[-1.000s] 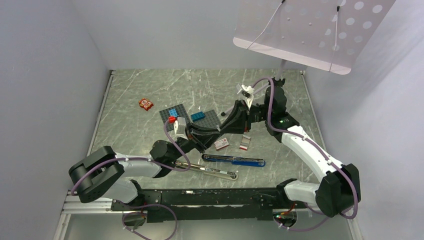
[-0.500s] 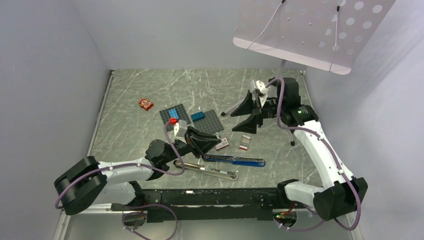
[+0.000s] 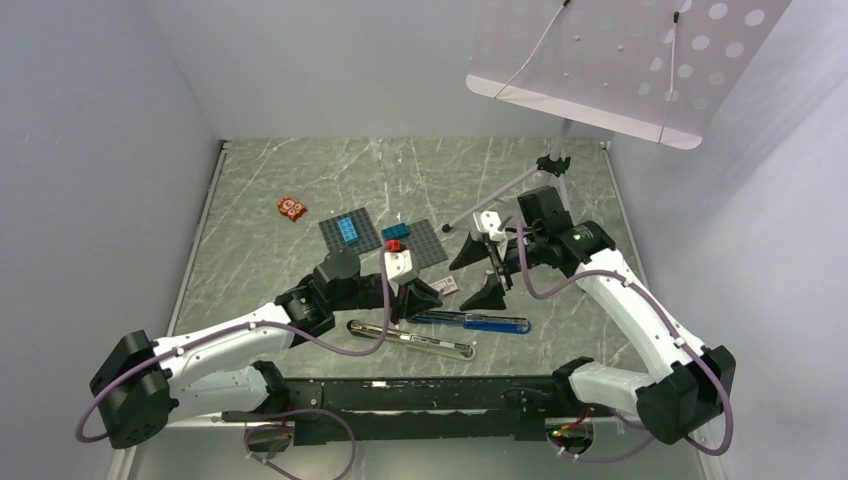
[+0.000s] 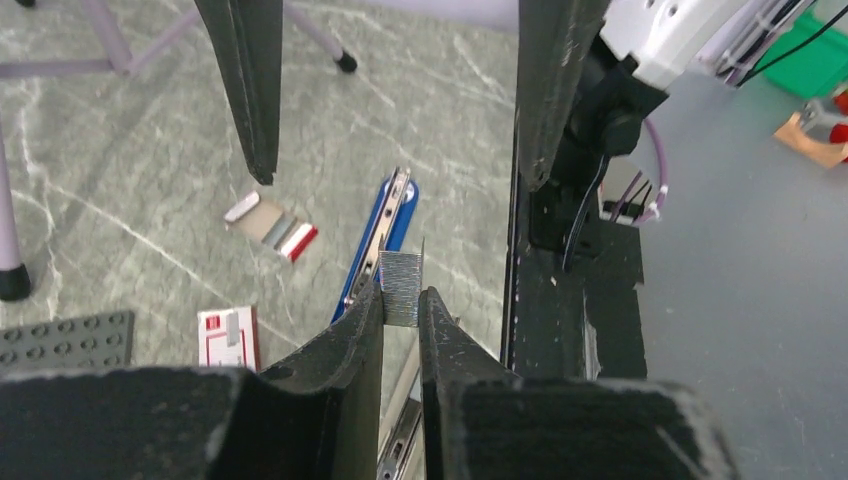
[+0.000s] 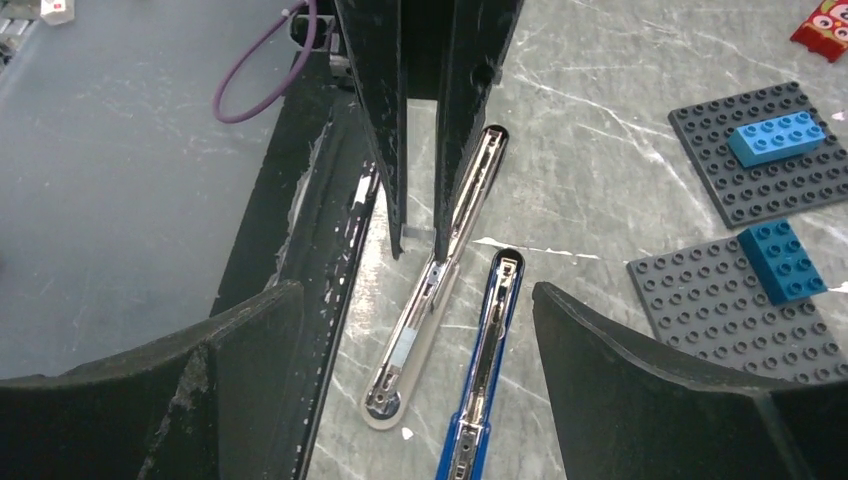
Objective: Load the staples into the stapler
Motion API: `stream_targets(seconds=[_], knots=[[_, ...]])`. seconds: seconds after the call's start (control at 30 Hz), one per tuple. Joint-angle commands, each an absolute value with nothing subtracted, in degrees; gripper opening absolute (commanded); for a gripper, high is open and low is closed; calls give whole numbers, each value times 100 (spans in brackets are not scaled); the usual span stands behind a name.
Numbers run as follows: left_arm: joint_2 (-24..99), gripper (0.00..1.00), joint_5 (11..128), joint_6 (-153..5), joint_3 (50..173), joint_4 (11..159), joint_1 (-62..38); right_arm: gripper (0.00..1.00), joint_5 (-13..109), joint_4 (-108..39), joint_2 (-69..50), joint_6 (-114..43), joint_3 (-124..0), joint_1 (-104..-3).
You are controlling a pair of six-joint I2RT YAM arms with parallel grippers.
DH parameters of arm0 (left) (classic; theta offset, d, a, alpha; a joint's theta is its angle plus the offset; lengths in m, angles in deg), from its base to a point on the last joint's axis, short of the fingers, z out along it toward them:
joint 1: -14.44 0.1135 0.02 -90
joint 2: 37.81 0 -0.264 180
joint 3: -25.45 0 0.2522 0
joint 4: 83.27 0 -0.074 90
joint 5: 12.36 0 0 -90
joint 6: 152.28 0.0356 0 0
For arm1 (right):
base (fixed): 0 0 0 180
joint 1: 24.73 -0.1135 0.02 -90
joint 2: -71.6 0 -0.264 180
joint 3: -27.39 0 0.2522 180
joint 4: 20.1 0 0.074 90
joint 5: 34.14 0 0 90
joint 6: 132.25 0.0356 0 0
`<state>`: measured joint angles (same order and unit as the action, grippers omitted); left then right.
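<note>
My left gripper (image 4: 400,292) is shut on a short silver strip of staples (image 4: 402,286), held upright well above the table. Right behind it lies a blue stapler (image 4: 388,228), opened flat, also seen in the top view (image 3: 470,321). A beige and silver stapler (image 5: 432,290) lies open beside it, nearer the arm bases. The white staple box with red print (image 4: 228,338) and its grey tray with a red end (image 4: 276,226) lie on the table. My right gripper (image 5: 440,395) hangs open above both staplers and holds nothing.
Two dark grey studded plates (image 3: 350,232) with blue bricks (image 5: 782,138) lie behind the left gripper. A small red tile (image 3: 292,208) sits far left. A lamp stand's legs (image 3: 500,192) reach across the table's back. The black base rail (image 3: 400,392) borders the near edge.
The right gripper has opened wide, drawn away from the left one and come down over the staplers. The left gripper has come down toward the staplers with the staple strip.
</note>
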<state>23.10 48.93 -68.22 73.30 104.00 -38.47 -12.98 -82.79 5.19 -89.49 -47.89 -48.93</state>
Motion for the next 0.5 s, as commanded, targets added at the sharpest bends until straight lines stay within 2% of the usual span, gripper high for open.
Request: stream_targets(seconds=[0.0, 0.2, 0.33, 0.47], knots=[[2458, 10, 4857, -6466, 7664, 9724, -3830, 85, -1023, -7478, 732, -8539, -4753, -5228], [2524, 9, 5151, -6582, 7790, 9615, -3832, 76, -552, -6789, 714, -7920, -4500, -5559], [2497, 9, 5176, -6629, 7780, 9674, -3835, 73, -464, -6762, 577, -7844, -4526, -5619], [2517, 9, 5196, -6656, 7797, 9668, -3837, 64, -295, -6952, 393, -7971, -4616, -5699]])
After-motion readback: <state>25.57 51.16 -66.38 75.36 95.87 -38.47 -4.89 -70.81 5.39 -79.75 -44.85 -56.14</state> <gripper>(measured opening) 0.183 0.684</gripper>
